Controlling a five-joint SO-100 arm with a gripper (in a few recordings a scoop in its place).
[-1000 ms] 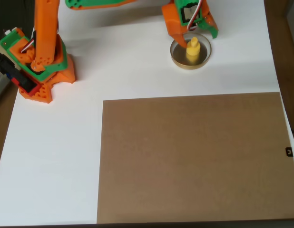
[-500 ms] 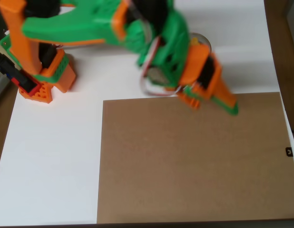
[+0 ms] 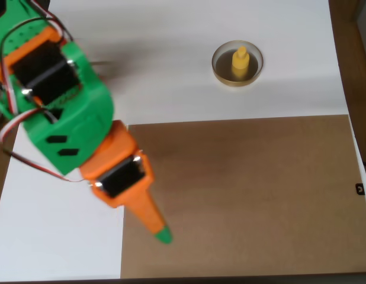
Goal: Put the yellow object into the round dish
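Observation:
The yellow object [image 3: 240,63] stands upright inside the round dish [image 3: 236,84], near the back right of the white table in the overhead view. My orange and green arm rises close to the camera on the left. Its gripper [image 3: 159,232] points down and to the right, over the left edge of the brown board. The fingers are half open with nothing between them. The gripper is far from the dish, well below and to the left of it.
A large brown board [image 3: 248,195] covers the lower right of the white table [image 3: 165,83]. The arm's upper body hides the table's left side. A dark strip runs along the table's right edge.
The gripper left the dish, swept over the board and now hangs at the lower left, nearer the camera. The yellow object stayed in the dish.

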